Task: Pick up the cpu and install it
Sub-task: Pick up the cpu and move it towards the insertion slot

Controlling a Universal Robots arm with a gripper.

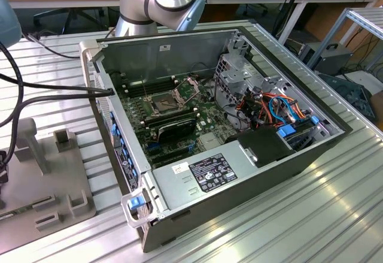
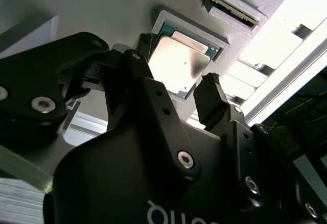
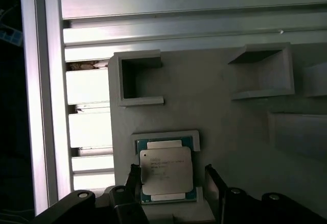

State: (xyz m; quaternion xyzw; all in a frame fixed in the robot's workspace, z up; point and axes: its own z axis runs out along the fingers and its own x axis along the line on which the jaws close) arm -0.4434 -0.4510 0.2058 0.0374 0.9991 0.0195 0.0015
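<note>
A: How much room is there around the cpu point(image 3: 166, 169)?
B: It lies flat in a rimmed nest on the grey tray point(image 3: 230, 132), close to the tray's edge, with the table's slats point(image 3: 89, 86) beyond. The pockets point(image 3: 135, 78) stand well apart.
A: And the gripper point(image 3: 172, 177)?
B: In the first wrist view its fingers point(image 3: 213, 180) are spread, one on each side of the cpu. They hold nothing.
A: Any writing?
B: There is print on the cpu's lid, too small to read. In the exterior view a label point(image 1: 209, 172) sits on the power supply point(image 1: 179, 186) at lower centre. The socket point(image 1: 160, 102) lies bare inside the open case point(image 1: 179, 47).
</note>
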